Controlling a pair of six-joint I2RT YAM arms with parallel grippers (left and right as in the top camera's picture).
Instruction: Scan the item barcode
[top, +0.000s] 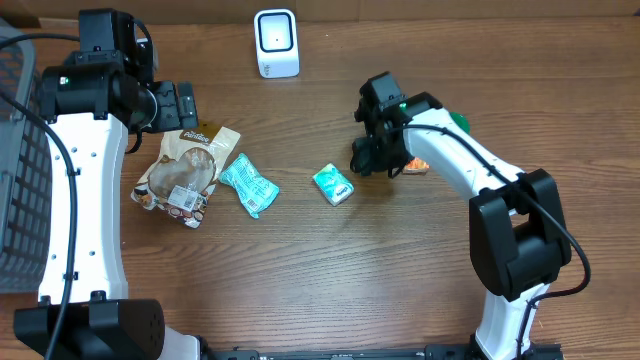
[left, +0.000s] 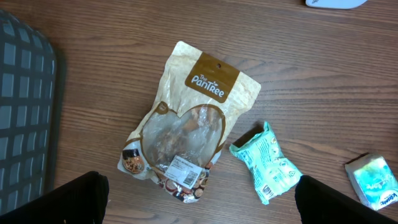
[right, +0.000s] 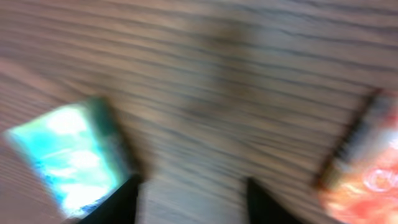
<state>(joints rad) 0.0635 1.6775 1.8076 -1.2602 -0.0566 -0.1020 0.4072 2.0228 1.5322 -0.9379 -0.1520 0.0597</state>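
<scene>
The white barcode scanner (top: 276, 42) stands at the back edge of the table. A tan PanTree snack bag (top: 185, 172) (left: 186, 118) lies at the left, barcode label up. My left gripper (top: 180, 105) (left: 199, 208) hangs open above it, with nothing between its fingers. A teal packet (top: 248, 184) (left: 266, 163) lies beside the bag. A small teal box (top: 333, 185) (right: 68, 155) sits mid-table. My right gripper (top: 375, 160) (right: 193, 205) hovers low between that box and an orange item (top: 417, 166) (right: 367, 174). Its jaws are apart over bare wood in a blurred view.
A grey mesh basket (top: 20, 180) (left: 22, 106) fills the left edge of the table. A green object (top: 458, 122) shows partly behind the right arm. The small teal box (left: 373, 180) also shows at the right edge of the left wrist view.
</scene>
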